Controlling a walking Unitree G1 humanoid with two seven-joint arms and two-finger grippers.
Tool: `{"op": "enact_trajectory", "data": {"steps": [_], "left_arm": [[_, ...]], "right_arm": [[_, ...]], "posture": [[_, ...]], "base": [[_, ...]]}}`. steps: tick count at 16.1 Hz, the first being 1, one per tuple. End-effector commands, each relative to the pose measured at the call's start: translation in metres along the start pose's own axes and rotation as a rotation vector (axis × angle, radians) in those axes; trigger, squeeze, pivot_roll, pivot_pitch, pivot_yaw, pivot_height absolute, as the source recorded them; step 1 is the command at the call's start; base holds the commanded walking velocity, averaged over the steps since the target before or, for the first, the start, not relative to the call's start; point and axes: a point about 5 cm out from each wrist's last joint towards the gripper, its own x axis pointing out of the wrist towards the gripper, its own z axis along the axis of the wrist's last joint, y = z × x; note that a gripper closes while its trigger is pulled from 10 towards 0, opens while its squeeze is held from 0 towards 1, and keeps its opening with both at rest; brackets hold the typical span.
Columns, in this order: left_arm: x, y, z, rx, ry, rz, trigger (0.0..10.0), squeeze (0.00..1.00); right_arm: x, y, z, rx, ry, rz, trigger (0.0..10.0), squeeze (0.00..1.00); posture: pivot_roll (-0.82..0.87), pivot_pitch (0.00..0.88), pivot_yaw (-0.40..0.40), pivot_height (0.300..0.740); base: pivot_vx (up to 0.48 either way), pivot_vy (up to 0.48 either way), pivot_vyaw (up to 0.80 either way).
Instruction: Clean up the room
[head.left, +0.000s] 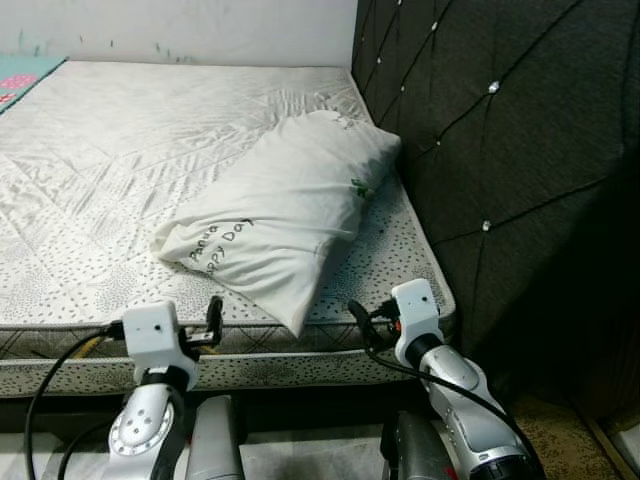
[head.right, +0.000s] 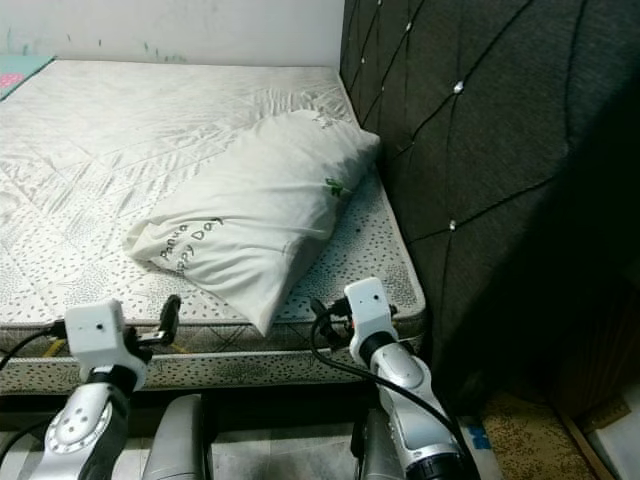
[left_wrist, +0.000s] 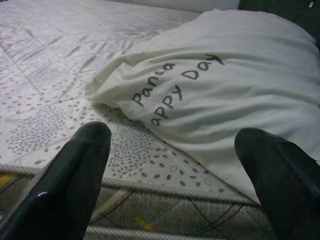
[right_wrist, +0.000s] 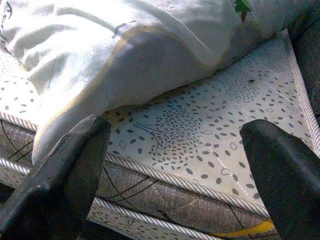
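A white pillow (head.left: 285, 210) printed with "Panda Happy Day" lies slanted on the bare mattress (head.left: 120, 150), near its front right corner and close to the headboard. One pillow corner hangs over the mattress's front edge. My left gripper (head.left: 212, 320) is held low before the mattress edge, just left of that corner. In the left wrist view it (left_wrist: 172, 140) is open, facing the printed end of the pillow (left_wrist: 220, 90). My right gripper (head.left: 364, 322) hovers at the edge just right of the corner. Its (right_wrist: 175, 135) fingers are open with nothing between them, and the pillow (right_wrist: 125, 45) lies just beyond.
A dark tufted headboard (head.left: 500, 150) rises along the bed's right side. A teal cloth (head.left: 20, 75) lies at the far left of the mattress. A white wall (head.left: 200, 30) stands behind the bed. Brown floor (head.left: 560, 430) shows at lower right.
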Motion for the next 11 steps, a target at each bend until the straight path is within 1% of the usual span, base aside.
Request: {"op": "enact_trajectory", "data": {"steps": [1,2,5,6,11], "left_arm": [[-0.0020,0.0012,0.0022,0.015,0.002,0.004,10.0,0.00],[-0.0047,0.0027,0.0017,0.014,0.008,0.010,10.0,0.00],[-0.0054,0.0033,0.0020,0.012,0.017,0.014,10.0,0.00],[-0.0046,0.0017,0.0024,0.008,0.018,0.010,10.0,0.00],[-0.0039,0.0000,0.0027,0.005,0.024,0.002,10.0,0.00]], "right_arm": [[-0.0012,0.0002,0.0060,-0.003,-0.018,0.011,10.0,0.00],[-0.0020,0.0035,0.0077,-0.020,-0.025,0.035,10.0,0.00],[-0.0023,0.0043,0.0105,-0.012,-0.029,0.030,10.0,0.00],[-0.0030,0.0067,0.0133,-0.044,-0.044,0.047,10.0,0.00],[-0.0045,0.0063,0.0138,-0.038,-0.041,0.039,10.0,0.00]], "posture": [[-0.03,0.000,-0.049,0.574],[-0.03,0.000,-0.049,0.574],[-0.03,0.000,-0.050,0.574],[-0.03,0.000,-0.049,0.574],[-0.04,0.000,-0.045,0.574]], "base": [[0.000,0.000,0.00],[0.000,0.000,0.00],[0.000,0.000,0.00],[0.000,0.000,0.80],[0.000,0.000,0.80]]}}
